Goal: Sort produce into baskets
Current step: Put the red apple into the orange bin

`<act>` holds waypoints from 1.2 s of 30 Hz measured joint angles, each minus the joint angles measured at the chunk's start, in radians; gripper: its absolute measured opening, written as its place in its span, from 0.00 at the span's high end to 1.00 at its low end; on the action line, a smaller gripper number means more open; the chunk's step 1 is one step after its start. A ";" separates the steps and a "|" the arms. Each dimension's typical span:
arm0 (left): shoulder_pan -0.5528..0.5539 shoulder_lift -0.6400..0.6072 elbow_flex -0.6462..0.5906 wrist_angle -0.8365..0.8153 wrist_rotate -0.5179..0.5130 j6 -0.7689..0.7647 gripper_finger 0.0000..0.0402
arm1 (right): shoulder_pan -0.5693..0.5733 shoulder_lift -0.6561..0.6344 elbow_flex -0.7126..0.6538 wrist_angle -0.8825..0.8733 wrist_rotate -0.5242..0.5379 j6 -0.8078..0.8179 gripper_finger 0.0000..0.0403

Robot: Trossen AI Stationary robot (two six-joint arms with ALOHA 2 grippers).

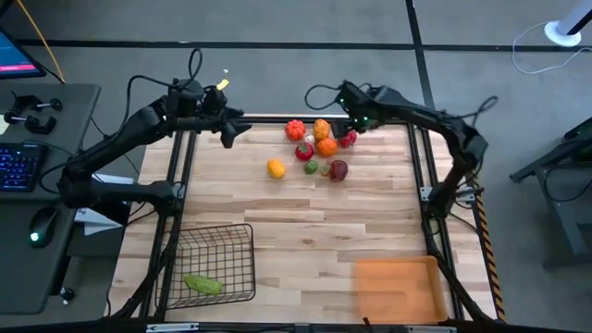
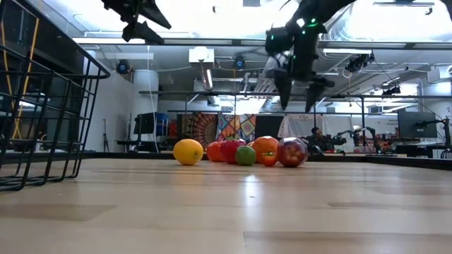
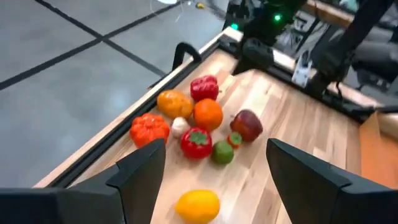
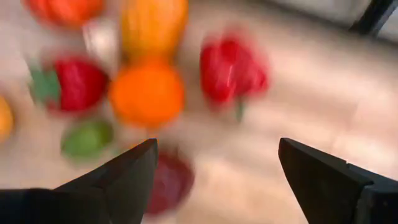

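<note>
Upper centre of the high view, the produce [image 1: 314,148] clusters on the tabletop [image 1: 305,231]. The right end effector [image 1: 354,123], fingers apart, hangs at its upper right; the left end effector [image 1: 228,132], also apart, hovers to its left.

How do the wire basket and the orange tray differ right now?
The black wire basket has open mesh walls and already holds a green piece; the orange tray is solid, shallow plastic with nothing in it. The basket sits on the left arm's side, the tray on the right's. Both are rectangular, similar in size.
</note>
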 joint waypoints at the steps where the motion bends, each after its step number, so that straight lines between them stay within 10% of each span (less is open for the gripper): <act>1: 0.000 0.000 0.000 -0.010 0.000 0.007 0.33 | 0.005 0.012 0.000 -0.036 -0.048 0.001 0.19; 29: -0.002 0.002 0.000 -0.034 -0.035 -0.128 0.33 | 0.234 -0.025 -0.380 0.394 0.041 0.500 0.19; 36: -0.064 -0.006 0.000 -0.037 0.100 -0.150 0.33 | 0.240 -0.026 -0.476 0.489 0.035 0.545 0.19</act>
